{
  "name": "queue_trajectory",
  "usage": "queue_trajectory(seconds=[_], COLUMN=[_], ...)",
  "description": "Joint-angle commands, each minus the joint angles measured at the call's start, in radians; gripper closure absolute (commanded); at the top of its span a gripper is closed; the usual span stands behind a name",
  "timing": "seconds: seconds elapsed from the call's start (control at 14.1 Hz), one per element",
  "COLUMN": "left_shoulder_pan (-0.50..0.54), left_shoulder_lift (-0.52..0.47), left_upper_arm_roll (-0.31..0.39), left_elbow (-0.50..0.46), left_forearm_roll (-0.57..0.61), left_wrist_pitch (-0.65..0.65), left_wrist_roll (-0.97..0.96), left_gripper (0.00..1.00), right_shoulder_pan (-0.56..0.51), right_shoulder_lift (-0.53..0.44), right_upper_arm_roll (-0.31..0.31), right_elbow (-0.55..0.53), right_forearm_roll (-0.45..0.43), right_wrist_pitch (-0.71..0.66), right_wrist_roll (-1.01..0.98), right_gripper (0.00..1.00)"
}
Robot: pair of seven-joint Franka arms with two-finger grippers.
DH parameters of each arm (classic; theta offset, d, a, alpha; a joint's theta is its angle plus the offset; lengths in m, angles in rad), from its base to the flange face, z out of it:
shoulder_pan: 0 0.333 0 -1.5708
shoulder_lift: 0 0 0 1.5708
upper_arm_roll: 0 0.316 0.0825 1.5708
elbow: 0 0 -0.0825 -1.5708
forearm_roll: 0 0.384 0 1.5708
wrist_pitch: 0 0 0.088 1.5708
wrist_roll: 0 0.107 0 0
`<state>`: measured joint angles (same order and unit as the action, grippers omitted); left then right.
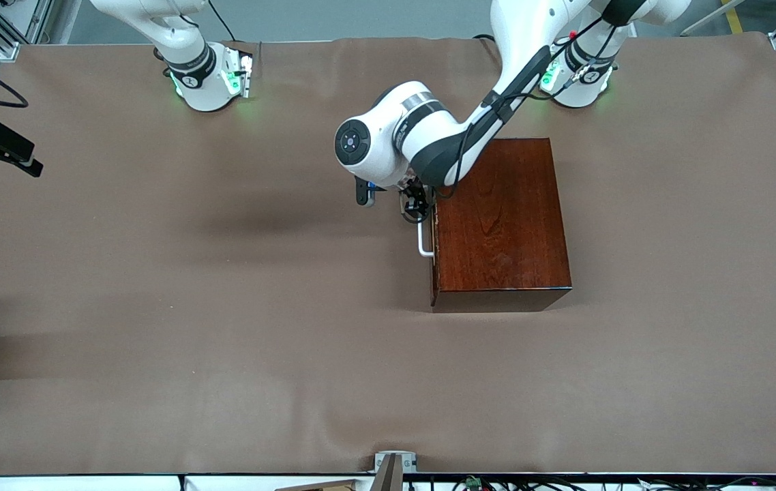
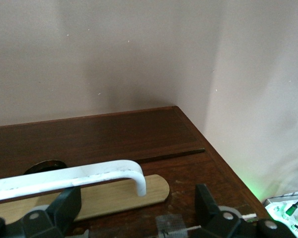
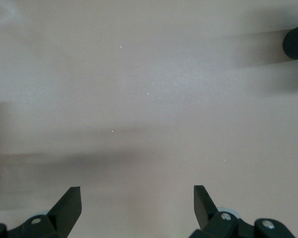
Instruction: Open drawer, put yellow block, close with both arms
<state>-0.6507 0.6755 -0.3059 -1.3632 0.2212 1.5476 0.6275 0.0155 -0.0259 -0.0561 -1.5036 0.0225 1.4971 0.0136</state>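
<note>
**At the drawer handle, nothing pulled yet**

My left gripper (image 2: 134,208) sits right at the white handle (image 1: 422,240) of the drawer (image 1: 434,252), fingers spread, one on each side of the bar where it bends into the dark front; from my left wrist view the bar passes between them, and I cannot tell whether either pad touches it. The drawer looks fully shut inside the wooden box (image 1: 500,215), which stands on the brown table (image 1: 190,307) toward my left arm's end, handle facing the middle.

My right gripper (image 3: 136,208) hangs released over bare cloth, and that arm waits at its own end of the table.

I see no yellow block in any view.

The handle looks like stiff painted metal, smooth and likely slippery, so I judge the best hold is square across the straight run of the bar, not on the curved corner. The box looks heavy enough to stay put, but a glossy box on cloth could slide with the pull; a slow, straight draw seems wise
</note>
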Motion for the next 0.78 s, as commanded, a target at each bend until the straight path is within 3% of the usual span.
queue_trajectory(seconds=[0.0, 0.5, 0.71], left_shoulder_pan=[0.011, -0.003, 0.017], left_shoulder_lift=[-0.039, -0.092, -0.201], left_upper_arm_roll=[0.002, -0.010, 0.002], left_elbow=[-0.013, 0.044, 0.044], left_forearm_roll=[0.004, 0.001, -0.023], left_wrist_pitch=[-0.043, -0.032, 0.028], left_wrist_roll=[-0.014, -0.022, -0.096], left_gripper=[0.00, 0.00, 0.00], right_shoulder_pan=[-0.008, -0.008, -0.008], right_shoulder_lift=[-0.008, -0.008, -0.008], right_upper_arm_roll=[0.004, 0.004, 0.004], right_elbow=[0.000, 0.000, 0.000], right_forearm_roll=[0.002, 0.002, 0.002], right_wrist_pitch=[-0.009, -0.011, -0.009], right_wrist_roll=[0.008, 0.008, 0.008], right_gripper=[0.00, 0.00, 0.00])
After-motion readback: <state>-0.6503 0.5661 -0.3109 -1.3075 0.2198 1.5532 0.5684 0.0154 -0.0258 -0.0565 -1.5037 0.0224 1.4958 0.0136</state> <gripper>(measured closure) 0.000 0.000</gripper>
